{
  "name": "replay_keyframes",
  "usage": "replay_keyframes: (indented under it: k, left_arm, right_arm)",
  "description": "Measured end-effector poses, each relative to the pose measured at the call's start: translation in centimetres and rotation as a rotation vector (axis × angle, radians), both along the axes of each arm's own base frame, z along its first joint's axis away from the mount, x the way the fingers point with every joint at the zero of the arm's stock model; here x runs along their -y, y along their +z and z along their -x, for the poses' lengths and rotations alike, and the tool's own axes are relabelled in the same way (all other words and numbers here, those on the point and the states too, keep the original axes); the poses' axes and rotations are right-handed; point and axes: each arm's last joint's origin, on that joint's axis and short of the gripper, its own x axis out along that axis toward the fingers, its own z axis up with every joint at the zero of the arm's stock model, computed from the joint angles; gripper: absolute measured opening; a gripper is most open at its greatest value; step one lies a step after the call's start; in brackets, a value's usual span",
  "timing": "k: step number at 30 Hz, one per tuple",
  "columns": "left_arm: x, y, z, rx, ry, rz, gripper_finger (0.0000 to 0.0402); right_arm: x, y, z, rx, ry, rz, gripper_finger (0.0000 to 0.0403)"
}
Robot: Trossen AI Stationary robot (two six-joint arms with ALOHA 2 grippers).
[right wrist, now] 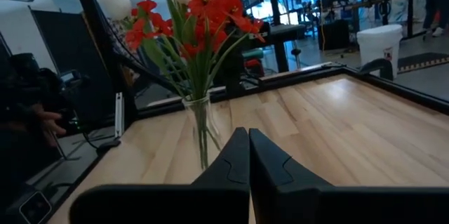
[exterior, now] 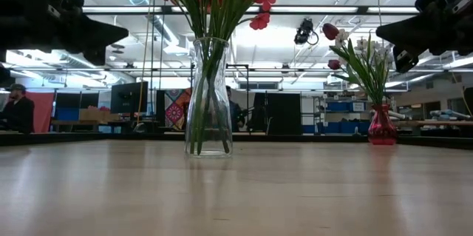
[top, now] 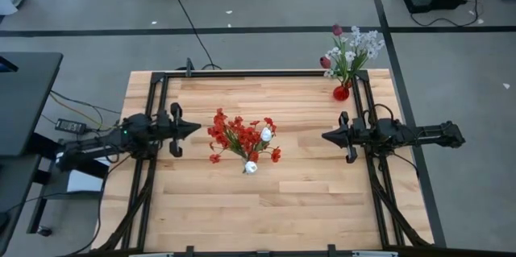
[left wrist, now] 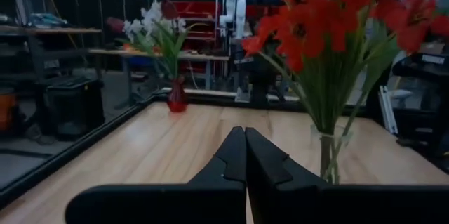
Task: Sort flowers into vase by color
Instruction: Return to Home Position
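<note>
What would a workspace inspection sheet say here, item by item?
Surface: wooden table, black frame.
Job's things: clear vase mid-table holds red flowers and white buds; red vase at the far right corner holds pale sprays and maroon tulips.
Clutter: nothing seen.
Grippers: left gripper and right gripper both shut, empty, either side of the clear vase, apart from it.
Cables: black cable on the floor behind the table; loose cables by the left arm's base.
Surroundings: workshop; a person far off.

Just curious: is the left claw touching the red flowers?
Apart. The high view shows bare table between the left gripper and the red flowers.
</note>
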Motion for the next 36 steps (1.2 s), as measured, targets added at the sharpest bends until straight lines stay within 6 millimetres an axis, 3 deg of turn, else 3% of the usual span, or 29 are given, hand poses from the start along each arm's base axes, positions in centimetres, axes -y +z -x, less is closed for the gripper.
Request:
replay_keyframes:
  k: [14, 36]
  left_arm:
    - [0.11, -0.75, -0.13, -0.080, 0.013, -0.012, 0.0027]
    - [0.12, -0.68, -0.12, -0.073, 0.010, -0.013, 0.0032]
  right_arm:
    - [0.34, 0.09, 0.02, 0.011, -0.105, -0.023, 0.0040]
    - [0.34, 0.09, 0.02, 0.010, -0.104, -0.024, 0.0040]
